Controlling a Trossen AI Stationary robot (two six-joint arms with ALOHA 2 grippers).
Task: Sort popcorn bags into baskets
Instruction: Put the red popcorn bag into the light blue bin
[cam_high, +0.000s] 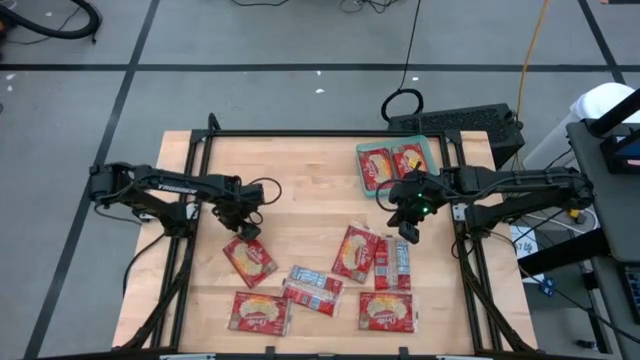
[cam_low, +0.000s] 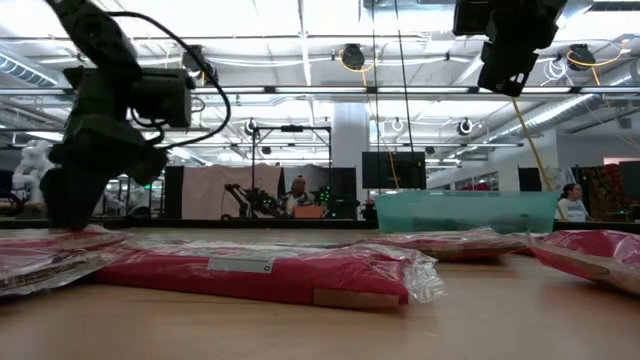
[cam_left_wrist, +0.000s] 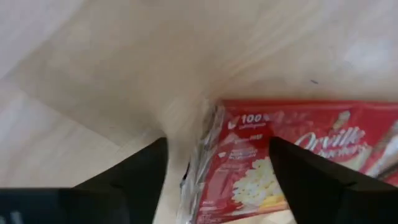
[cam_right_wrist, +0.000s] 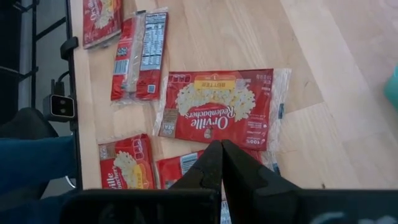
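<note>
The left end effector (cam_high: 247, 231), fingers spread and empty, is being positioned over a popcorn bag (cam_high: 249, 259); two bags are lying in the teal basket (cam_high: 432, 150), six are waiting on the tabletop (cam_high: 300, 180).

basket (cam_high: 433, 150): table's far right, two popcorn bags (cam_high: 390, 165) inside | loose bags (cam_high: 335, 285): scattered near-centre of table (cam_high: 300, 170)

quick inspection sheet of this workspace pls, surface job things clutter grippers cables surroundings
surface: pale wooden table, black frame.
job's things: teal-green plastic tray holding two red popcorn packets; six more lie loose near the table's front.
clutter: nothing seen.
grippers: left gripper low over a loose red packet, fingers open; right gripper shut, empty, raised beside the tray.
cables: black loop on floor behind.
surroundings: black keyboard; people beyond, low view.
</note>
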